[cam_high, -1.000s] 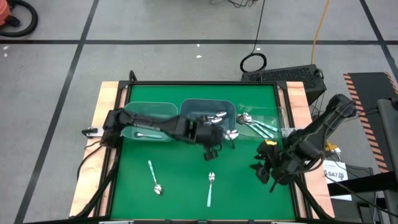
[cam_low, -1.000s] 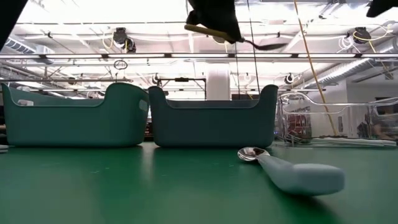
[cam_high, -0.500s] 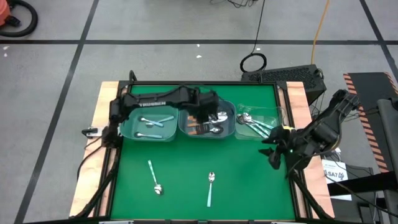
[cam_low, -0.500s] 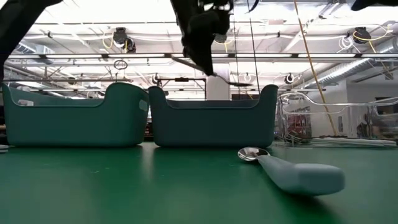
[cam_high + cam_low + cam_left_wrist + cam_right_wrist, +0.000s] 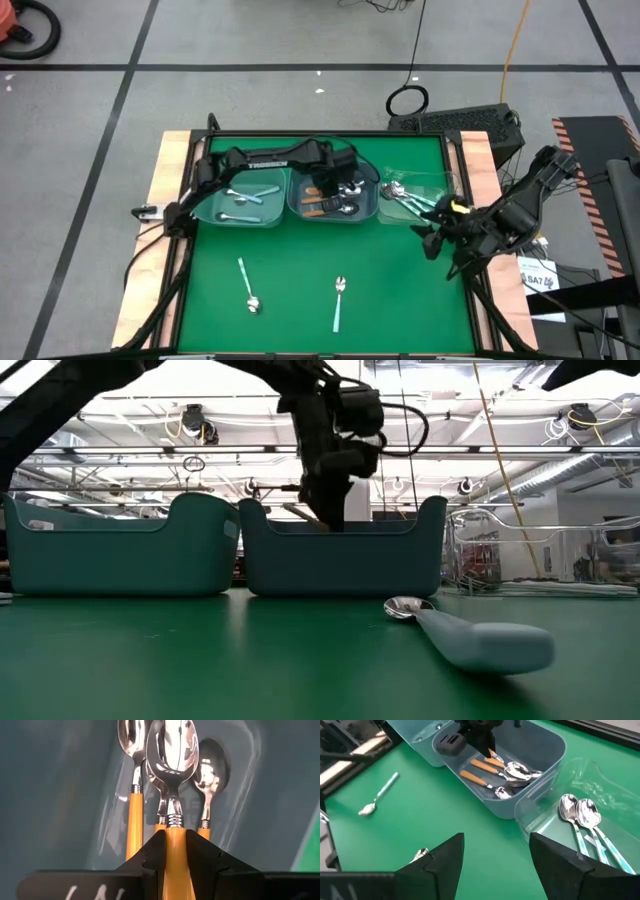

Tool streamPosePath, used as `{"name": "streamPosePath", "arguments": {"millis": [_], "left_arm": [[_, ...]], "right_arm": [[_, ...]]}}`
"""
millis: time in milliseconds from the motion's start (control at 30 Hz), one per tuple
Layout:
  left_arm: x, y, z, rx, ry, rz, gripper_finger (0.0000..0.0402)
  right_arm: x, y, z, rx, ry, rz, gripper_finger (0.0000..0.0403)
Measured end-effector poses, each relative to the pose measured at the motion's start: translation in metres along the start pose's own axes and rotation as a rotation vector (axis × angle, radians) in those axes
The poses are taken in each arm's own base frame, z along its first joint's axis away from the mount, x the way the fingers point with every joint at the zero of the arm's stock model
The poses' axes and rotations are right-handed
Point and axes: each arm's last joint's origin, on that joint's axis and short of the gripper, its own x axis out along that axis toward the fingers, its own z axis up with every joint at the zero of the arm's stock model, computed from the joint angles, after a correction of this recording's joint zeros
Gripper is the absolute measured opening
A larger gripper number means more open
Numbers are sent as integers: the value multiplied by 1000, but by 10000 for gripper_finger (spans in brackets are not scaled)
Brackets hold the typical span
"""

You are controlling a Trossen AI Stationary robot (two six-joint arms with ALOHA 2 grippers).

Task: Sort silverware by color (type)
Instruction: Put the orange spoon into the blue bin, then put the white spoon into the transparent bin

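I have two arms, and both are dark, almost black, made of chunky blocks joined at round joints. My left arm (image 5: 265, 158) has small white letters printed along its side. A black cable loops out beside my left gripper (image 5: 330, 520). The fingers (image 5: 205, 860) of that gripper are flat, black and pointed, with a white scribble mark below them. My right arm (image 5: 525, 200) has a small yellow patch close to my right gripper (image 5: 432, 232). Its fingers (image 5: 445, 857) are wide, black, smooth wedges.
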Motion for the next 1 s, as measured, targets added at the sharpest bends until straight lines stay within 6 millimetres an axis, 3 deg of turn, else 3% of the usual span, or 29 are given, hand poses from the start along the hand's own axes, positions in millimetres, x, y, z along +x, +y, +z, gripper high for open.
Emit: {"name": "streamPosePath", "arguments": {"millis": [200, 367, 667, 833, 1000], "left_arm": [[20, 0, 0, -7, 41, 2, 70], [18, 3, 3, -50, 4, 12, 85], [16, 4, 3, -105, 15, 45, 174], [-18, -1, 15, -125, -35, 42, 183], [-69, -13, 29, -189, -158, 20, 178]], "right_arm": [[5, 6, -5, -31, 28, -27, 218], [6, 7, -6, -29, 32, -30, 218], [6, 7, -7, 23, 82, -23, 219], [6, 7, -7, 43, 83, -21, 219], [6, 7, -7, 33, 88, -20, 219]]}}
